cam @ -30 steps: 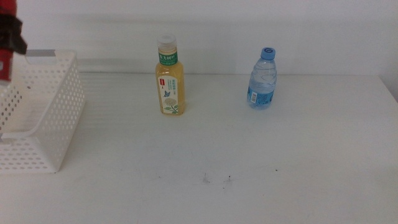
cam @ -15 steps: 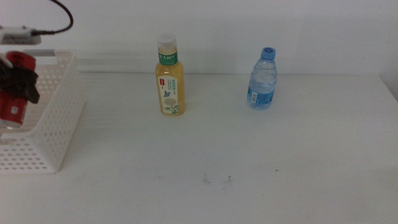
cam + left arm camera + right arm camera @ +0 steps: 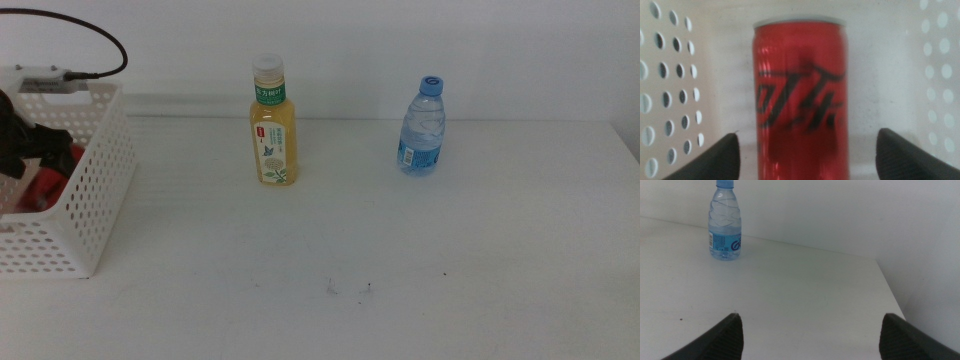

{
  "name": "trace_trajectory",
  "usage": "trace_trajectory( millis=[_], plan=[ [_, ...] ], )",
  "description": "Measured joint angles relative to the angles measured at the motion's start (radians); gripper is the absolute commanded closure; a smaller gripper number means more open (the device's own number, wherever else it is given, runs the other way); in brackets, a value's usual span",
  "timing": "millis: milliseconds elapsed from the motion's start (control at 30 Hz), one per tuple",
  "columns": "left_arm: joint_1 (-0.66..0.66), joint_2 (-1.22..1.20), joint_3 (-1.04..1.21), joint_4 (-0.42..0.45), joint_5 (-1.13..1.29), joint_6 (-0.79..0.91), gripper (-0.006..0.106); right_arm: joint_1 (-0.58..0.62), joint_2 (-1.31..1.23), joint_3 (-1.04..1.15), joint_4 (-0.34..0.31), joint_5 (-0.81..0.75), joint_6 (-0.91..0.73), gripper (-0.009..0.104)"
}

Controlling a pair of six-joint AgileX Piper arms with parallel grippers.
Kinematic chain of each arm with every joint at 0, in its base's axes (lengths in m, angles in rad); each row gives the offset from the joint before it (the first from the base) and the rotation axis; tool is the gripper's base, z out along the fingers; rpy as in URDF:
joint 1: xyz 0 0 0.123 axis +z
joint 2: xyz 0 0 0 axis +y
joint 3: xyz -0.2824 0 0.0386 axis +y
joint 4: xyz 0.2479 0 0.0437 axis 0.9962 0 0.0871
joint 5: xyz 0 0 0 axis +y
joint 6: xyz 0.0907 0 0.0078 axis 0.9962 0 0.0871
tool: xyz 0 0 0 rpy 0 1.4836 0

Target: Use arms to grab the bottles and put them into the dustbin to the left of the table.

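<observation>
The slim red soda can (image 3: 801, 95) is inside the white perforated dustbin (image 3: 100, 190) at the table's left edge, and it shows red through the bin wall in the middle view (image 3: 47, 186). My left gripper (image 3: 35, 150) is down inside the bin. Its jaws (image 3: 807, 132) stand open on either side of the can, with a gap on each side. The yellow tea bottle (image 3: 272, 125) and the clear water bottle (image 3: 422, 128) stand upright at the back of the table. My right gripper (image 3: 811, 315) is open and empty, out of the middle view, with the water bottle (image 3: 725, 222) far ahead of it.
The white table (image 3: 400, 260) has a few dark specks (image 3: 348, 288) near the front middle. A black cable (image 3: 90, 30) loops above the dustbin. The table's right edge (image 3: 890, 295) runs close by the right gripper.
My left gripper has gone down into the dustbin with the red can. Its jaws now stand apart from the can.
</observation>
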Motion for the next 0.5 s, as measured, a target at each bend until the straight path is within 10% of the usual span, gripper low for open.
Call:
trace_trajectory(
  millis=[500],
  plan=[
    [-0.134, -0.310, 0.061, -0.005, -0.053, -0.064, 0.007, 0.000, 0.000, 0.000, 0.000, 0.000, 0.000, 0.015]
  ],
)
